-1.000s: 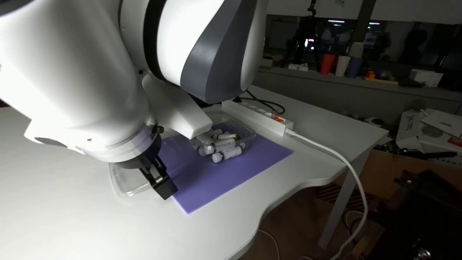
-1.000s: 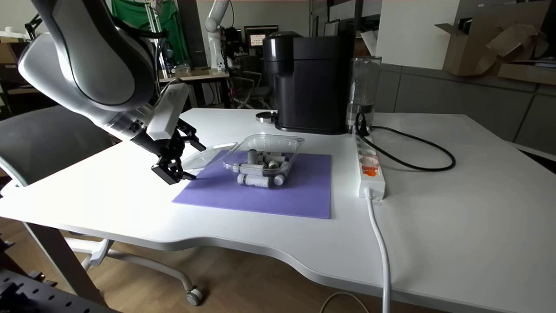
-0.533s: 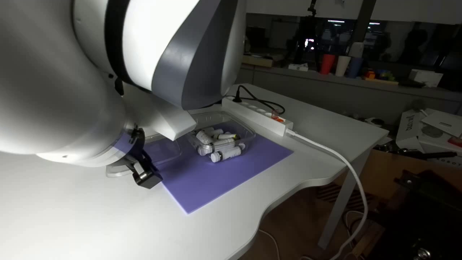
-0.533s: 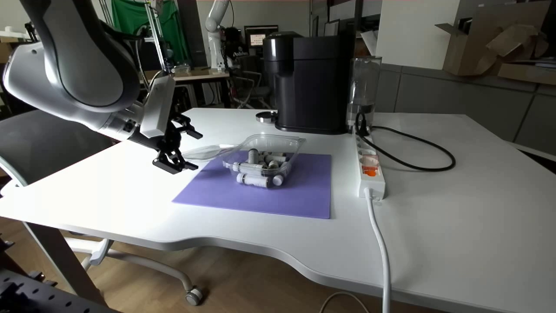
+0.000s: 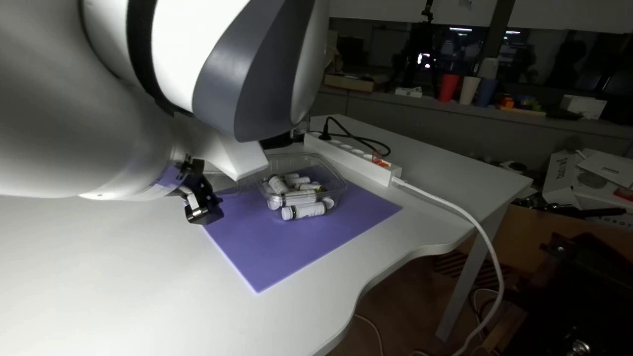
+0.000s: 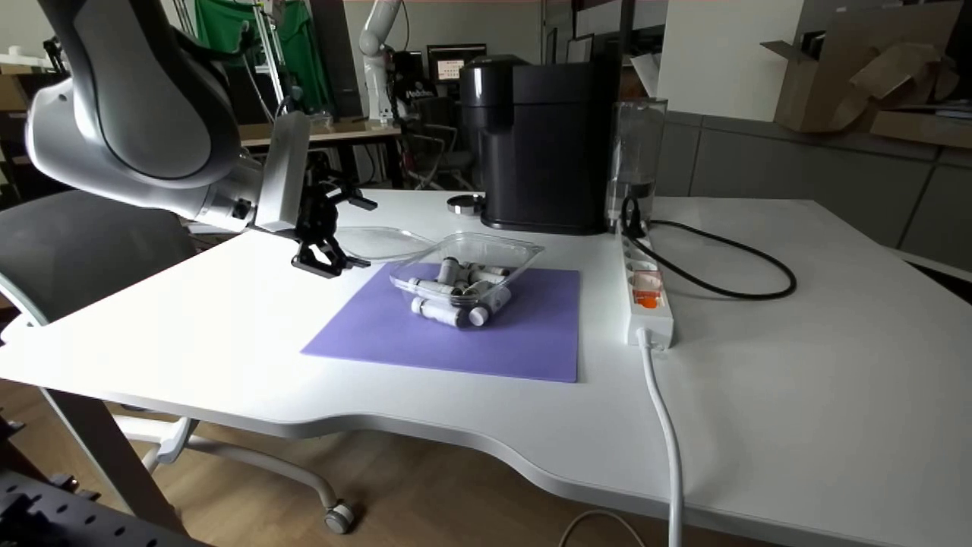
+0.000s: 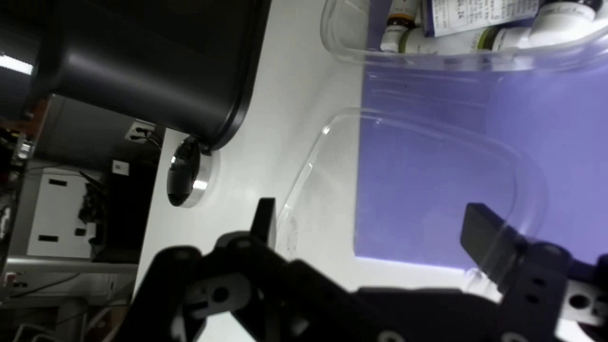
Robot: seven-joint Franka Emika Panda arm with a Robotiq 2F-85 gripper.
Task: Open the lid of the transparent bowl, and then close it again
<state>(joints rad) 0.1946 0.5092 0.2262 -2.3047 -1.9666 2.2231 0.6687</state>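
The transparent bowl (image 6: 515, 257) stands open on the purple mat (image 6: 456, 353), with several small white bottles in it. It also shows in an exterior view (image 5: 330, 174) and at the top of the wrist view (image 7: 349, 31). My gripper (image 6: 367, 234) holds the clear lid (image 6: 395, 241) tilted, its far edge close to the bowl's near rim; I cannot tell if they touch. In the wrist view the lid (image 7: 427, 166) spans between the wide-set fingers of the gripper (image 7: 370, 213), its side edges against them. Part of the lid is hidden by the fingers.
A white power strip (image 6: 649, 304) with cables lies on the table beyond the mat. A black machine (image 6: 543, 144) stands at the back of the table. A small round metal dish (image 6: 465, 203) sits beside it and shows in the wrist view (image 7: 190, 175).
My gripper has risen and moved toward the bowl, carrying the lid up from the table at the mat's edge. The bowl has turned slightly and its bottles have shifted.
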